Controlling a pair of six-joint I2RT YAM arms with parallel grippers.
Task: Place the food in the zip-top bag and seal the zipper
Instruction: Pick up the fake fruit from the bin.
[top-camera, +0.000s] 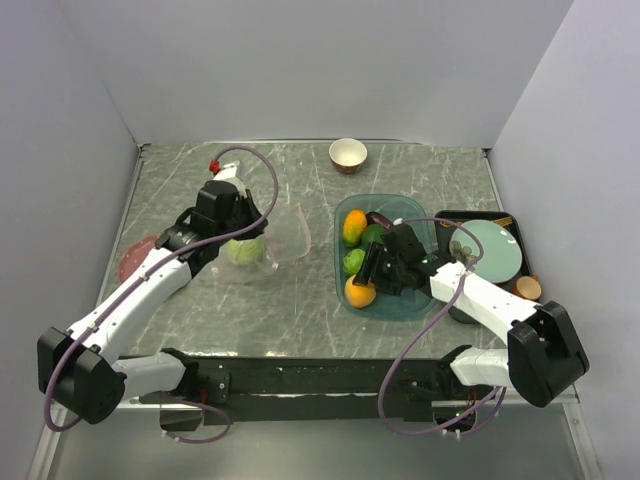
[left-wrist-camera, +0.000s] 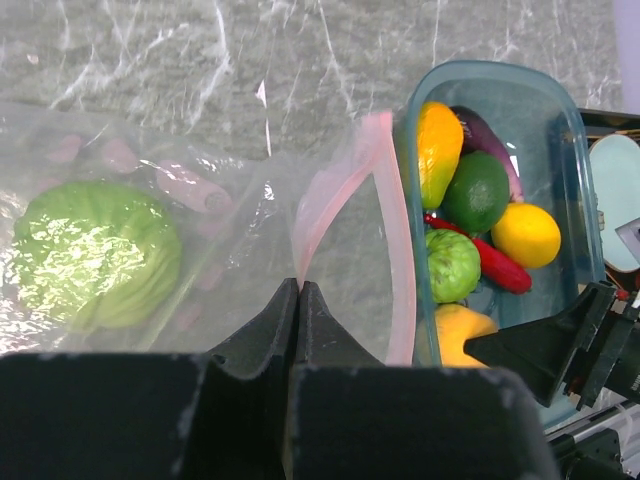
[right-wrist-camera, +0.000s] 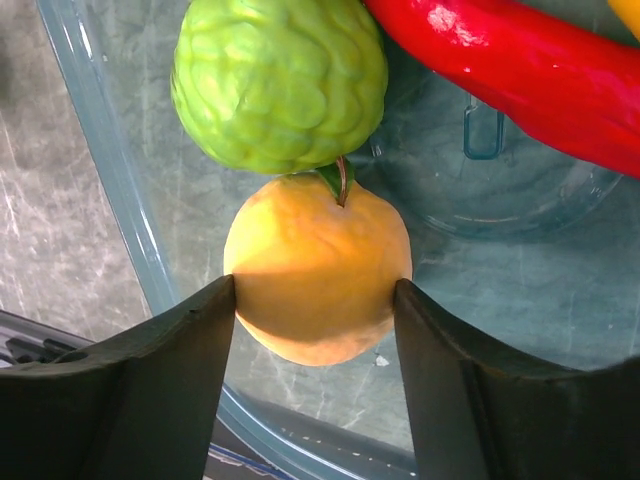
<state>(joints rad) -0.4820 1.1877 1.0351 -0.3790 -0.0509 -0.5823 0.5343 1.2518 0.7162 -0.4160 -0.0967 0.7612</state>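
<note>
The clear zip-top bag (top-camera: 288, 236) lies left of centre with a green cabbage (top-camera: 243, 250) inside, also seen in the left wrist view (left-wrist-camera: 95, 250). My left gripper (left-wrist-camera: 298, 287) is shut on the bag's mouth edge, where the pink zipper (left-wrist-camera: 392, 230) loops open. My right gripper (right-wrist-camera: 315, 290) is shut on an orange (right-wrist-camera: 315, 270) at the near end of the teal tray (top-camera: 425, 303), one finger on each side. Still in the tray are a bumpy green fruit (right-wrist-camera: 278, 80), a red chili (right-wrist-camera: 520, 65), a lime (left-wrist-camera: 477, 190), a lemon (left-wrist-camera: 525, 235), an eggplant (left-wrist-camera: 485, 130) and a mango (left-wrist-camera: 438, 150).
A cream-and-brown bowl (top-camera: 347, 155) stands at the back. A black tray with a pale teal plate (top-camera: 490, 250) sits to the right of the teal tray. A dark red disc (top-camera: 135, 257) lies at the left edge. A small red fitting sits on the left arm.
</note>
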